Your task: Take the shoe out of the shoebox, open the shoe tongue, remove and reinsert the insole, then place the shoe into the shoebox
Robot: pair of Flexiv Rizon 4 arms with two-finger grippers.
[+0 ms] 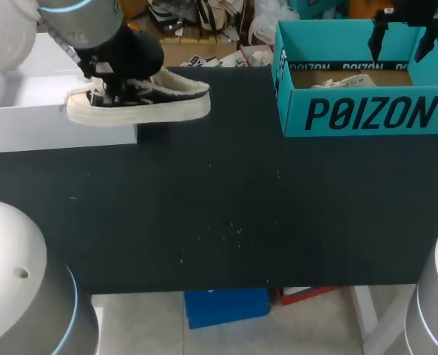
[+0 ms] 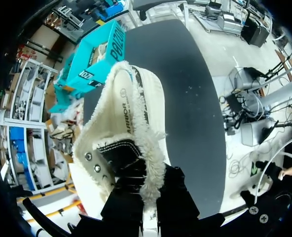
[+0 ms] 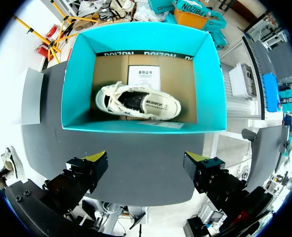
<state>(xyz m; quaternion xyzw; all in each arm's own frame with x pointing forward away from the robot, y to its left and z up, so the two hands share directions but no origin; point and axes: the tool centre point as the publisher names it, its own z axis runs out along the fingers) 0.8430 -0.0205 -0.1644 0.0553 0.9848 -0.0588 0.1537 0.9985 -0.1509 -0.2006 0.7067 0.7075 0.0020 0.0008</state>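
A cream low sneaker with a black upper and fuzzy trim [image 1: 141,100] hangs level at the table's back left. My left gripper [image 1: 114,90] is shut on it from above. In the left wrist view the dark fingers [image 2: 136,207] pinch the fuzzy collar of the sneaker [image 2: 131,128], and the yellow tips are hidden. The teal shoebox [image 1: 367,115] stands open at the back right with a second cream shoe [image 3: 138,102] standing on its sole inside. My right gripper [image 3: 147,165] hovers open above the shoebox [image 3: 136,126], holding nothing.
A white box [image 1: 49,118] sits at the table's left edge, just under and behind the held sneaker. The dark tabletop [image 1: 226,214] stretches between the white box and the shoebox.
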